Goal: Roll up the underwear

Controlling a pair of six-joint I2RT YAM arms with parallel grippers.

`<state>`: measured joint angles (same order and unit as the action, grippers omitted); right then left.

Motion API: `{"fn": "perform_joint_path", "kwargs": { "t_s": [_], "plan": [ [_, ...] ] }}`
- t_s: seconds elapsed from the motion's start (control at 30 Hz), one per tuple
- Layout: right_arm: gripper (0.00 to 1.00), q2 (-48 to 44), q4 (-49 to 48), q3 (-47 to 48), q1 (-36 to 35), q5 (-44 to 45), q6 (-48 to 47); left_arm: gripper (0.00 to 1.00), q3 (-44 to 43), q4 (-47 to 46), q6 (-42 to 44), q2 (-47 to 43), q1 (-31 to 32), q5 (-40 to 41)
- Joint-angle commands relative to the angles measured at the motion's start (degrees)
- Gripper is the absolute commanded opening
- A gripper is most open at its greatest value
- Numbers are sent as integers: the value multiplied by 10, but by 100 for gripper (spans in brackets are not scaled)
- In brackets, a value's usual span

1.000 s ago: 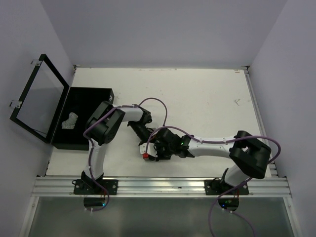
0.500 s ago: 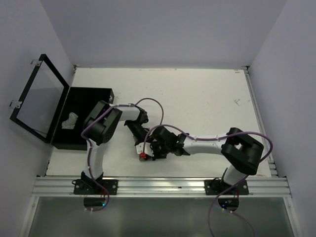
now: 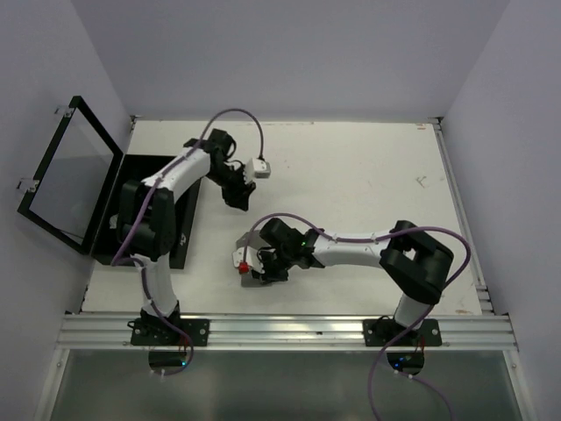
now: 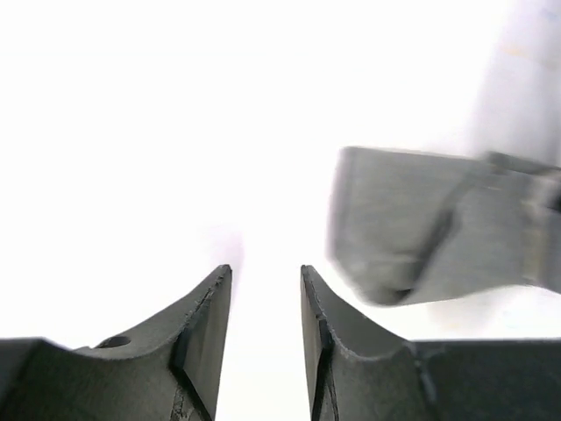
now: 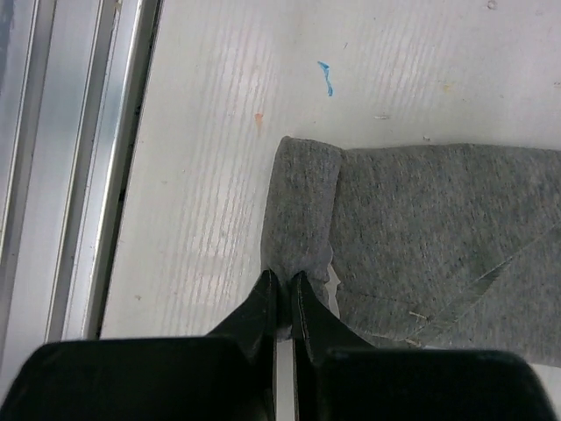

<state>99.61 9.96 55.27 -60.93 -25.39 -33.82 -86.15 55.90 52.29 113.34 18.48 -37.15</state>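
A heather grey underwear (image 5: pixel 421 228) lies flat on the white table, with a folded strip along its left edge. My right gripper (image 5: pixel 282 282) is shut on that folded edge, pinching the cloth between its fingertips. From above, the right gripper (image 3: pixel 256 266) sits low near the table's front, and only a small grey patch of the underwear (image 3: pixel 252 279) shows beneath it. My left gripper (image 3: pixel 237 195) hangs above the table at the back left, well away from the cloth. In the left wrist view its fingers (image 4: pixel 206 333) stand apart with nothing between them.
A flat black box (image 3: pixel 162 167) with its hinged lid (image 3: pixel 66 180) raised stands at the table's left side, partly covered by the left arm. An aluminium rail (image 3: pixel 289 329) runs along the front edge, close to the right gripper. Walls enclose the table.
My left arm has swung from the table's middle to the back left and its jaws have opened. The right gripper has shut on the underwear's edge and shifted slightly left.
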Motion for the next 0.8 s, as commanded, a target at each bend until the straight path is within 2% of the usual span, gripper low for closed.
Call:
{"fn": "perform_joint_path", "kwargs": {
  "t_s": [0.0,0.13,0.17,0.23,0.27,0.37,0.43,0.47,0.5,0.53,0.57,0.6,0.67,0.77],
  "plan": [
    [0,57,113,20,25,-51,69,41,-55,-54,6,-70,-58,12],
    [0,113,139,65,76,-116,114,45,17,-138,-2,-198,-129,-20],
    [0,139,143,83,84,-148,123,45,78,-155,9,-270,-141,-19],
    [0,162,158,100,101,-168,135,44,175,-188,26,-344,-159,-2],
    [0,176,162,117,104,-184,138,43,206,-191,54,-412,-160,4],
    [0,212,161,130,109,-200,141,45,308,-179,102,-524,-159,-4],
    [0,237,154,134,113,-208,143,47,369,-140,135,-561,-152,-12],
    [0,246,154,140,115,-212,144,48,389,-131,158,-589,-143,-2],
    [0,262,156,143,121,-220,145,48,411,-125,163,-601,-107,7],
    [0,267,153,144,123,-222,147,48,456,-134,150,-612,-80,22],
    [0,269,148,142,125,-222,148,48,475,-141,142,-630,-25,33],
    [0,269,135,137,128,-218,148,48,492,-150,129,-635,-1,35],
    [0,269,123,130,131,-215,152,48,531,-189,85,-634,67,48],
    [0,274,122,130,134,-211,150,48,565,-236,52,-614,137,66]
  ]
}}
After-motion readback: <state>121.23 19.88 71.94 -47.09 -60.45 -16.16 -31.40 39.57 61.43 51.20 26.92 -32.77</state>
